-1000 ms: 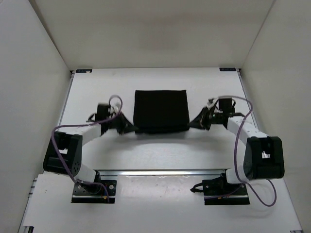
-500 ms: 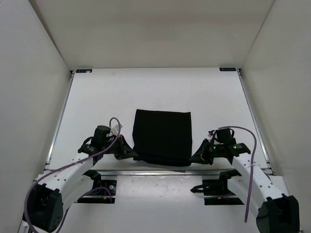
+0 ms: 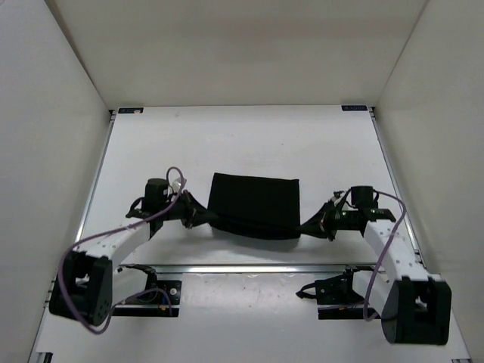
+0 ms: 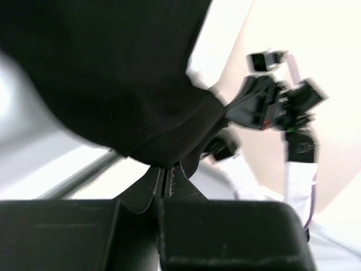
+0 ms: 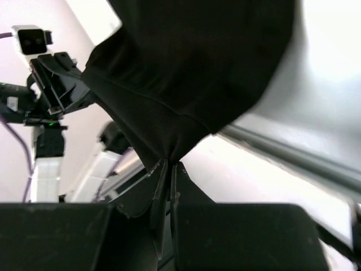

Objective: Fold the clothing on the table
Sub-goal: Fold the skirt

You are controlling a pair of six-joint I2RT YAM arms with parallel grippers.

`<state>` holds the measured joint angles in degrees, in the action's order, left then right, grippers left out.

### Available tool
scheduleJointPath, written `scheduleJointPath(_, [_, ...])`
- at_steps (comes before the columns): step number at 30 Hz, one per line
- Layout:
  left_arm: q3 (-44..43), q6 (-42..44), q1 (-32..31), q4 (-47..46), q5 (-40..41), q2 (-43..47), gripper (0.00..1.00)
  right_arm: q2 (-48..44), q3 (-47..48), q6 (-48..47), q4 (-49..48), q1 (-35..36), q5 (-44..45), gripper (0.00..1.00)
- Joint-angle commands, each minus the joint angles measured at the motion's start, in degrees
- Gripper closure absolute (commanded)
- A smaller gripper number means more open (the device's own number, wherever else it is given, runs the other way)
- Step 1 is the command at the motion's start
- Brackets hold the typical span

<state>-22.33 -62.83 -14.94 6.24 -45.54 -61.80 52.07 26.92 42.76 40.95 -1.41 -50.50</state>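
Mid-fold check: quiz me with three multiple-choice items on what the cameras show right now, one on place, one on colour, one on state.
1. Where is the clothing relative to the left hand and right hand?
A. spanning the gap between them
B. wholly outside the right hand
C. far from both

2. What colour is the clothing?
A. white
B. black
C. red

3. How do the two hands stand?
A. both open above the clothing
B. only the left hand shut on it
C. both shut on it

Key:
1 A, the top view shows it running from one hand to the other.
2 B, it is plain black in every view.
3 C, each wrist view shows fabric pinched in a closed hand.
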Motion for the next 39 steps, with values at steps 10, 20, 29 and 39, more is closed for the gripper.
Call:
scheduleJointPath(10, [-15.8, -8.9, 6.0, -25.3, -7.4, -25.5, 1.0, 28.8, 18.2, -2.8, -21.8, -2.1, -7.5, 0.99])
scheduleJointPath(20, [-26.3, -16.4, 6.9, -36.2, -8.5, -43.0, 0.99, 44.2, 26.3, -3.5, -27.0, -3.8, -7.0, 1.0])
scheduleJointPath(29, [-42.4, -33.5, 9.0, -58.2, -6.6, -60.3, 0.03, 49.4, 26.2, 10.9, -54.6, -7.6, -7.6, 0.81])
scheduleJointPath(39, [-31.2, -30.2, 11.9, -69.2, -10.7, -58.9, 0.01, 48.2, 30.5, -7.3, -35.1, -7.7, 5.9, 0.53])
